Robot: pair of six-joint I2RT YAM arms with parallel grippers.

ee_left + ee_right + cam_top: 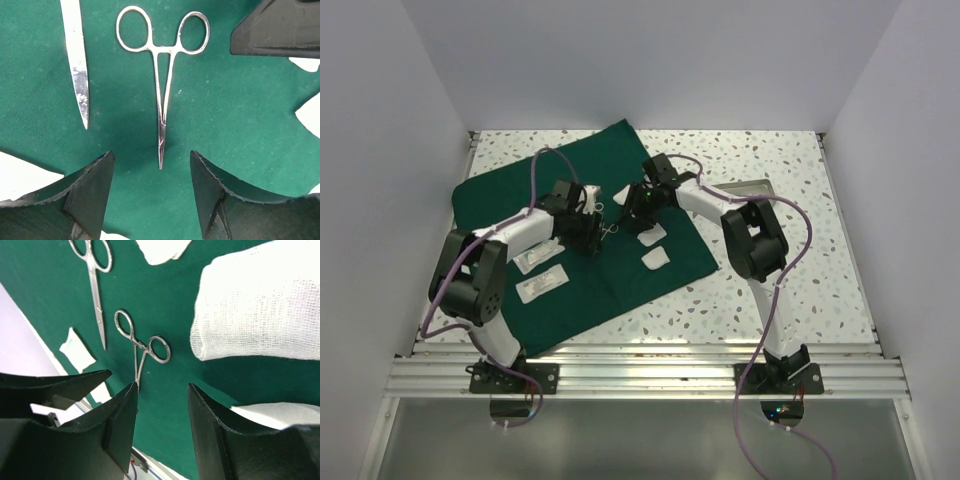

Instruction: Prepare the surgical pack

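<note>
**Both tools open over the drape, forceps lying free**

At the near edge of the desk the two arms rise from their bases and bend inward over the green drape. The drape is spread flat and turned at an angle to the desk edges. Nearest on the cloth, beside the left arm, lie two white packets, one behind the other. Across from them, towards the right arm, are two gauze pads, close together but apart.

Farther in, the tools meet near the middle of the drape. The left tool hangs with its fingers spread, holding nothing. The forceps lie closed on the cloth, tip pointing into the gap and touching neither finger. The scissors lie just beside them, also flat on the drape.

The right tool faces the left one from the other side, its fingers parted too, with only bare cloth between them. The forceps' tip shows just at its left finger, and a large gauze pad sits near its other side.

Beyond the right arm, a steel tray rests on the desk off the drape, partly hidden by the arm.
</note>
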